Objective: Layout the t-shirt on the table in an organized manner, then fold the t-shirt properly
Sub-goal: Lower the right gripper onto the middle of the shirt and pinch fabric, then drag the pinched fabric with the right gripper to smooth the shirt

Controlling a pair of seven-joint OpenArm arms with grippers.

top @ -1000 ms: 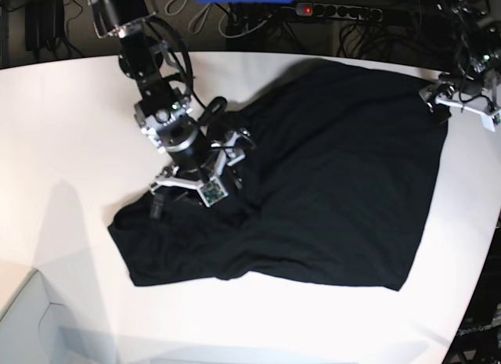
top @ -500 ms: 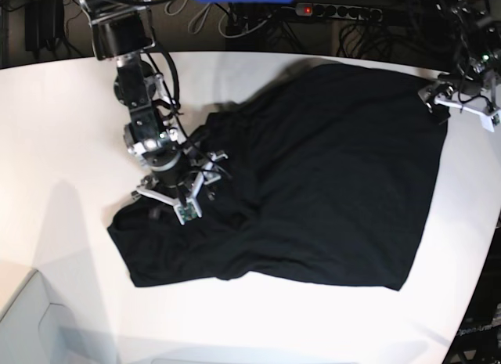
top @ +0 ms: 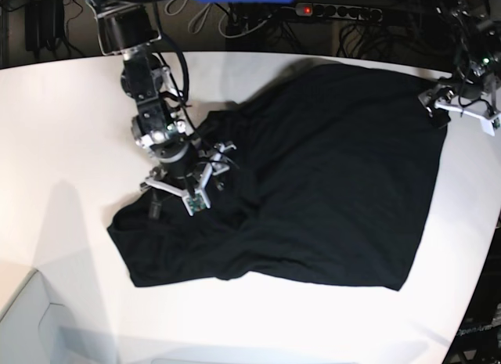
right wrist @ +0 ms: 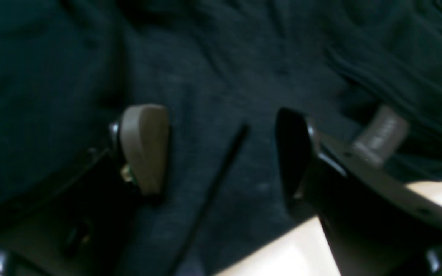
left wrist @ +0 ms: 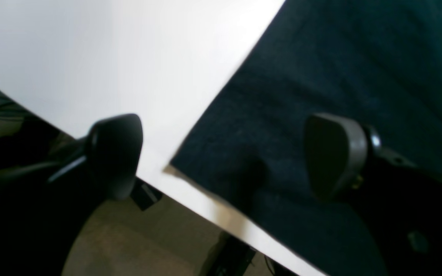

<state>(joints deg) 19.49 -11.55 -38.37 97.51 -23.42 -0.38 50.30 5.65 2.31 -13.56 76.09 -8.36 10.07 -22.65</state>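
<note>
Both wrist views blurred. T-shirt (top: 329, 176) too dark in base view to tell sleeves, collar or print. A grey tag-like patch (right wrist: 381, 132) in right wrist view, text unreadable. Left gripper (top: 438, 106) tiny at base view's edge, fingertips unclear. Worktop (top: 70, 145) cut off by the frame, bottom and right.

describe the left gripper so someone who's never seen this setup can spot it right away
Start from the big white table with the black t-shirt spread over it. Follow the shirt to its far corner at the table's right edge in the base view: the left gripper hovers there, jaws open. Unlike the right gripper, which sits mid-shirt, it straddles the table's edge.
</note>
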